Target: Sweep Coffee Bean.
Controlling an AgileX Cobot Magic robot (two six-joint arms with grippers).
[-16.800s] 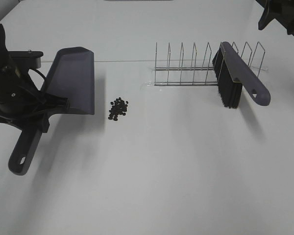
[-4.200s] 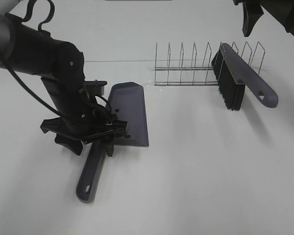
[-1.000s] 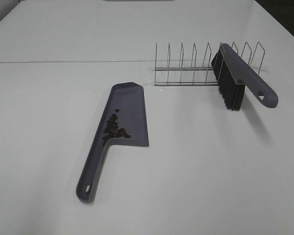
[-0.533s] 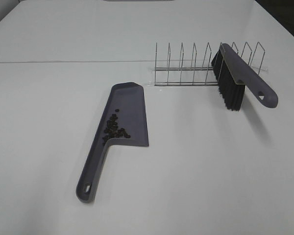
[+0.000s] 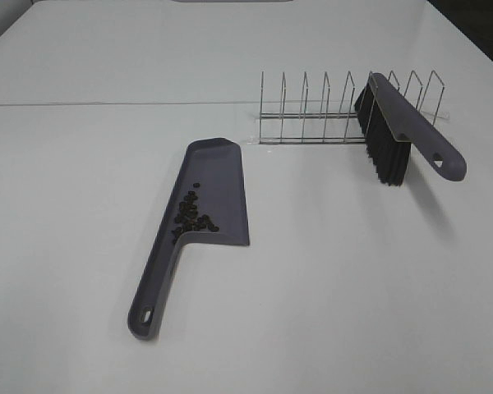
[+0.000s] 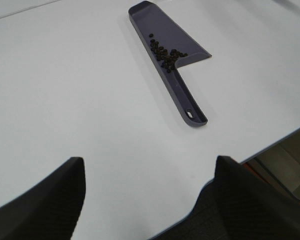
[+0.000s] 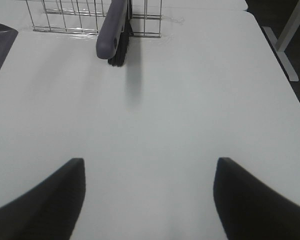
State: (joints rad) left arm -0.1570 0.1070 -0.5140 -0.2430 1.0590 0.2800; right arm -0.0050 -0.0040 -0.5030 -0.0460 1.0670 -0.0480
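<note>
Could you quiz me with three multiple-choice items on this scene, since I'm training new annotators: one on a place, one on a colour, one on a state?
1. Where do the coffee beans lie?
A. in the dustpan, near where its handle begins
B. loose on the table
C. in the wire rack

2. What colour is the brush handle?
A. red
B. purple-grey
C. yellow

3. How do the two grippers stand?
A. both shut on the brush
B. left shut on the dustpan handle
C. both open and holding nothing

Answers:
1 A: the dark beans cluster on the pan's floor by the handle.
2 B: the handle matches the dustpan's purple-grey, with black bristles below.
3 C: in each wrist view, left gripper and right gripper, the fingers stand apart over bare table.
</note>
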